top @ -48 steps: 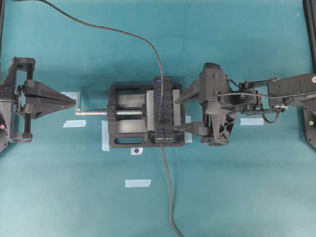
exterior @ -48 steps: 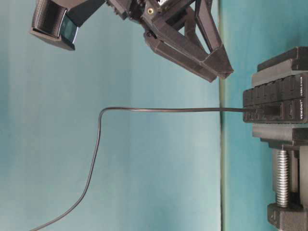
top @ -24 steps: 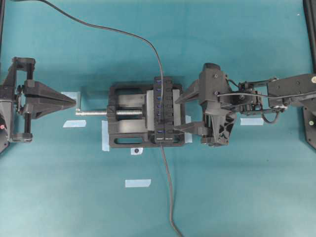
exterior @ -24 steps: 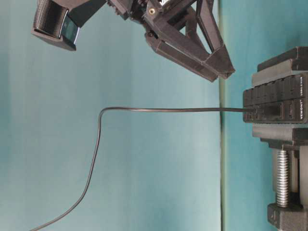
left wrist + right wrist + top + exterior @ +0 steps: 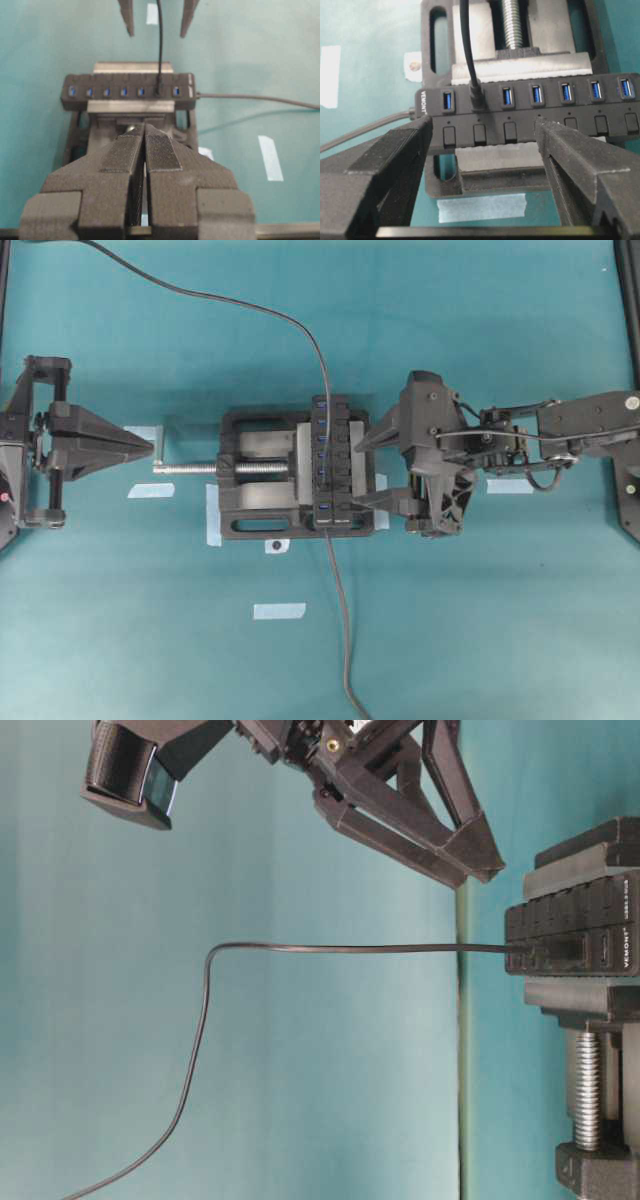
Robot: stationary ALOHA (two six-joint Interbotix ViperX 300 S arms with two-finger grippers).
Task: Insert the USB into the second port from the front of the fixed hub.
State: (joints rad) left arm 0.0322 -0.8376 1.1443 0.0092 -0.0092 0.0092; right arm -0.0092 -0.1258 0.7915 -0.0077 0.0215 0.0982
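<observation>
**Ana:** Right wrist view first: where's the USB [image 5: 476,97]?

**Ben:** Seated in the fixed hub [image 5: 530,112], second port from the end marked with white lettering, one blue port free at its 9 o'clock and five more running off toward 3 o'clock. Its thin dark cable [image 5: 465,35] leaves toward 12 o'clock, over the vise [image 5: 440,50].

**Ana:** And the right gripper [image 5: 485,165]?

**Ben:** Released, holding nothing. Its two ribbed black fingers stand wide apart on either side of the plug's stretch of the hub (a clear gap between them, the hub's button row showing through). From the table-level view the fingertips [image 5: 480,855] hang just off the hub's edge, not touching it.

**Ana:** The left gripper [image 5: 148,447]?

**Ben:** Clenched; in the left wrist view its textured pads [image 5: 160,152] meet with nothing between them. In the overhead view it sits at the hub's 9 o'clock, well apart, its tip just beside the end of the silver threaded screw [image 5: 190,468].

**Ana:** Room around it all?

**Ben:** Open teal table [image 5: 480,640] on every side, with a few pale tape strips [image 5: 279,611]. The hub is a long matte bar with square buttons, clamped in the blocky vise.
</observation>
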